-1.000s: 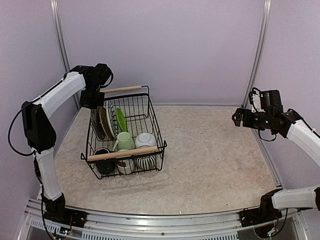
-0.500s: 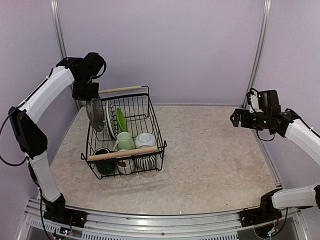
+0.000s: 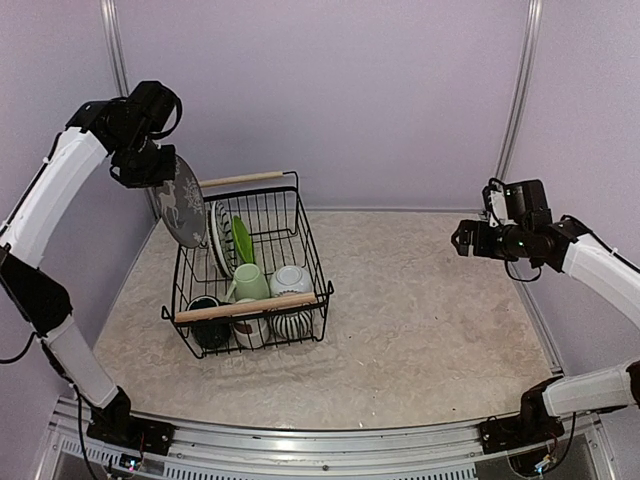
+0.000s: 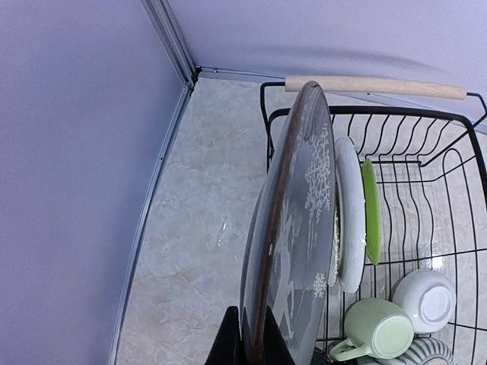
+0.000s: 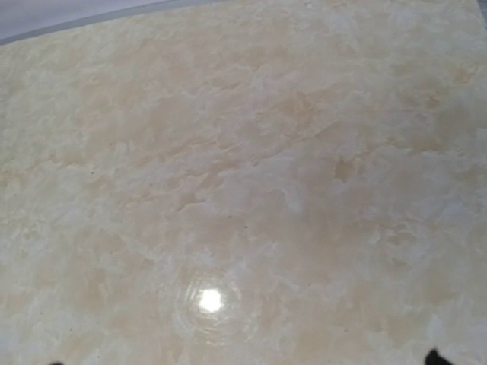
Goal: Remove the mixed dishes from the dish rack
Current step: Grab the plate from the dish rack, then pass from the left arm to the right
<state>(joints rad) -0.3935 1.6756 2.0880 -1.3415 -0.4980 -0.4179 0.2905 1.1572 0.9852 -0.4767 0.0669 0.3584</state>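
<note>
My left gripper [image 3: 150, 168] is shut on the rim of a dark grey plate [image 3: 184, 201] printed with white reindeer and snowflakes. It holds the plate on edge above the back left corner of the dish rack [image 3: 306, 238]. In the left wrist view the plate [image 4: 298, 228] rises from between the fingers of that gripper [image 4: 255, 325]. A white plate [image 4: 348, 220] and a lime-green plate [image 4: 371, 213] stand in the rack [image 4: 373, 85]. In front of them are a pale green mug [image 3: 250, 282], a white bowl [image 3: 291, 279], a striped mug [image 3: 293, 323] and a dark mug [image 3: 208, 318]. My right gripper [image 3: 462, 238] hovers open at the far right.
The rack's two wooden handles [image 3: 248, 307] run across its front and back. Purple walls close in the left, back and right sides. The right wrist view shows only bare marbled table [image 5: 251, 175] with a light glare.
My left arm has lifted the dark plate up out of the rack and toward the left. The right gripper has shifted slightly left.
</note>
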